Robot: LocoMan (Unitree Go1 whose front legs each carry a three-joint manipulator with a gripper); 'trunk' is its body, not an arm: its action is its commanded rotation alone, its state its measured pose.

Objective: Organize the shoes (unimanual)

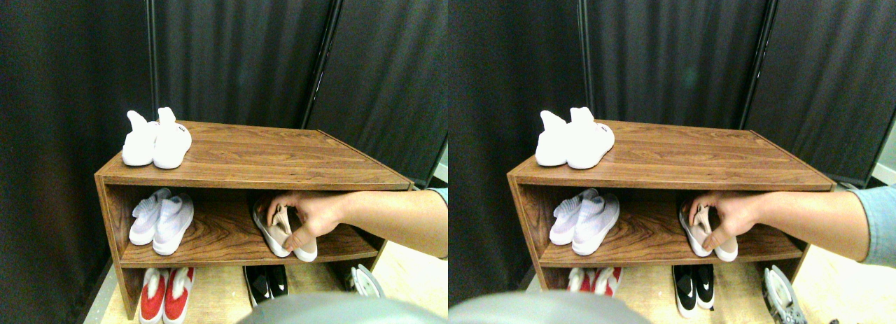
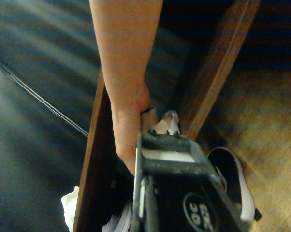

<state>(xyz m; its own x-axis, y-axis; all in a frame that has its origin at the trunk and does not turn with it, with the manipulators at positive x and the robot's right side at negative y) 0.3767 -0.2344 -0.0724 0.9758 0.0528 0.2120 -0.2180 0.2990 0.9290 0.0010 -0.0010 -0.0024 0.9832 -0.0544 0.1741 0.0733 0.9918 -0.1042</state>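
The tan-beige shoes sit as a pair on the right of the rack's middle shelf. A person's hand reaches in from the right and grips them at the collars. In the wrist view the same hand covers most of a tan shoe. The low black shoes stand on the floor under the rack. My right gripper hangs low at the rack's lower right corner, apart from the tan pair.
A wooden shoe rack stands before dark curtains. A white pair stands on its top left. A pale pair is on the middle shelf's left, and a red pair is on the floor below.
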